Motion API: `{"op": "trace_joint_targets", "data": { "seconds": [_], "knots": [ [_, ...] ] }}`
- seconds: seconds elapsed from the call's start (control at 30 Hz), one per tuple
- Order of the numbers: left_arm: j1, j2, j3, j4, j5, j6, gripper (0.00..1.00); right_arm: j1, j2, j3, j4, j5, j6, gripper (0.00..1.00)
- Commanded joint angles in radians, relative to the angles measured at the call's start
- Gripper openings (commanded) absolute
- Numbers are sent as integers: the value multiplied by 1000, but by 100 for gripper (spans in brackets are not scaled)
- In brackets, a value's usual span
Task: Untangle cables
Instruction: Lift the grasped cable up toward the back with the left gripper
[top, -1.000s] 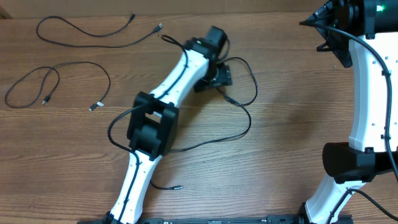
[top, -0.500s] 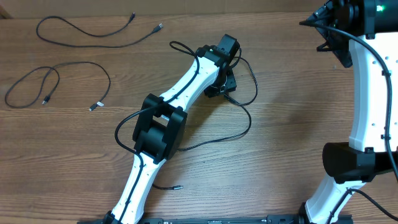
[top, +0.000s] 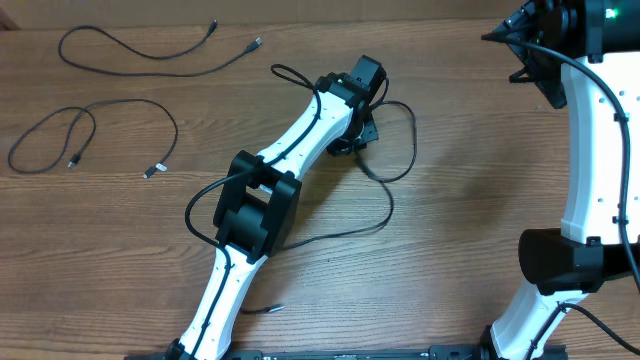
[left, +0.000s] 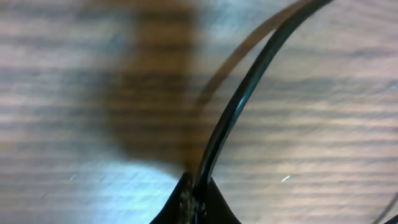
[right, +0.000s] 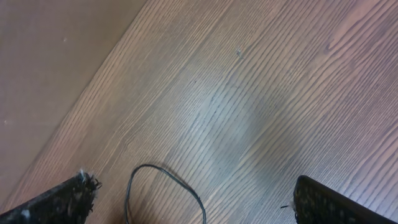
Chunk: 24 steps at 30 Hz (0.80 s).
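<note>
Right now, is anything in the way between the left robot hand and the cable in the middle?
Nothing visible. The left gripper is shut right on the middle cable. The cord curves out from its pinched tips, with only the wooden table showing around it.

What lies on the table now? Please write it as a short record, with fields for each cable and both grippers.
table: brown wood
top cable: far left, loose, black
left cable: below the top one, loose loop, black
middle cable: centre, partly under the left arm, black
tangle: none seen among the three
left gripper: shut on middle cable
right gripper: open, holds nothing
</note>
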Motion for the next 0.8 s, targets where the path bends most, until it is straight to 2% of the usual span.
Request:
{"op": "trace_joint_targets", "data": {
  "seconds": [0.0, 0.13, 0.27, 0.4, 0.53, 0.6, 0.77],
  "knots": [
    [29, -80, 100, -75, -23, 59, 4, -2, 0, 10, 2, 14, -3, 100],
    [60, -164, 209, -171, 26, 120, 4, -2, 0, 10, 2, 14, -3, 100],
    [93, -283, 304, -197, 143, 269, 4, -2, 0, 10, 2, 14, -3, 100],
    [146, -415, 332, -166, 196, 272, 4, -2, 0, 10, 2, 14, -3, 100],
    [221, -529, 332, -71, 407, 294, 4, -2, 0, 10, 2, 14, -3, 100],
    [257, -567, 332, -39, 450, 293, 4, -2, 0, 10, 2, 14, -3, 100],
    [282, -593, 332, -106, 412, 284, 4, -2, 0, 10, 2, 14, -3, 100]
  ]
}}
